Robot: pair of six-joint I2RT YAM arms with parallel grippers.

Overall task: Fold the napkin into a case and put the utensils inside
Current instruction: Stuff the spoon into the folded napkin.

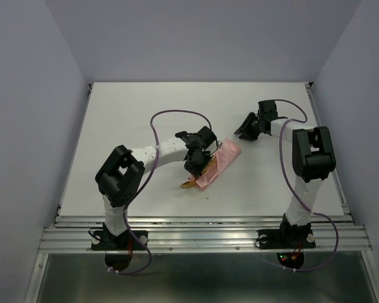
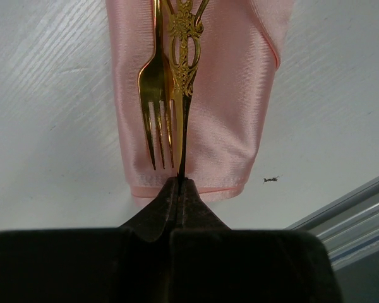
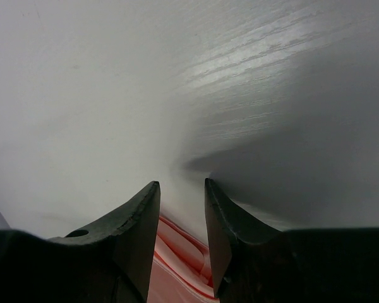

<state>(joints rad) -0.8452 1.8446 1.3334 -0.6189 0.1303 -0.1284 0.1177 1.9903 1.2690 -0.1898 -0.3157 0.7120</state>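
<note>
Closest to your left wrist camera, the left gripper (image 2: 180, 184) has its fingers pressed together on the thin edge of 1 ornate gold utensil (image 2: 186, 44), whose patterned handle runs away from the lens over the case (image 2: 234, 95). Just beside it, on the left in that view, lies a gold fork (image 2: 156, 120), its tines pointing toward the gripper and ending short of the case's near folded edge. Both of the 2 pieces sit above the salmon-pink cloth here. You cannot tell whether their far ends are tucked into a pocket, since the handles run out of the top of the view. The case itself is a narrow folded strip lying flat on the white table (image 2: 44, 95).

From above, the case lies near the middle of the table, slanted from near-left to far-right. Your left arm (image 1: 158, 151) reaches from its base up and across to the right, elbow raised, wrist bent down over the case's near-left end — a glint of gold shows just past that end. Your right arm (image 1: 309, 158) stands tall on its own side and folds back toward the left, with the right gripper (image 1: 245, 131) low near the case's far-right end. In its wrist view the 2 fingers (image 3: 136, 227) stand apart with bare table between the tips — pink cloth shows low between them, and you cannot tell whether they touch it.
</note>
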